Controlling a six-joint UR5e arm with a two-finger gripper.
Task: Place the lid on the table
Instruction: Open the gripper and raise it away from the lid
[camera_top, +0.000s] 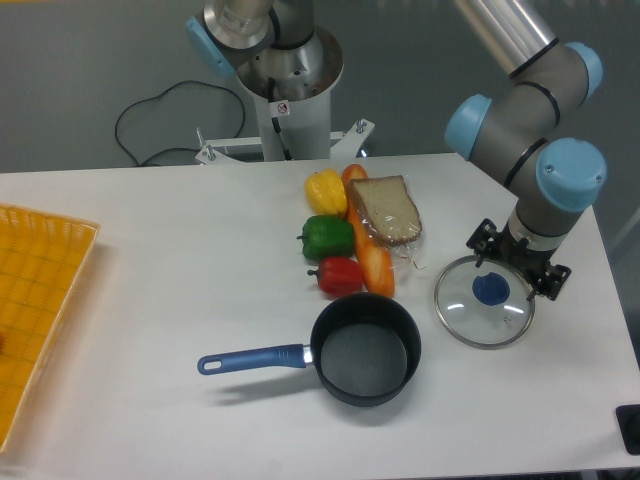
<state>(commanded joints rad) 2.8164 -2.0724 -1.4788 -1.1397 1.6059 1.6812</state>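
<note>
The round glass lid (483, 303) with a metal rim and blue knob lies flat on the white table (180, 270), to the right of the black saucepan (365, 348). My gripper (516, 262) hangs just above the lid's far right edge, open, its black fingers spread apart and holding nothing. The blue knob shows uncovered below the fingers.
A yellow pepper (325, 190), green pepper (326, 237), red pepper (340, 275), carrot (373, 262) and bagged bread slice (386, 211) cluster at the middle. The saucepan's blue handle (250, 358) points left. A yellow grid tray (35, 310) sits at the left edge.
</note>
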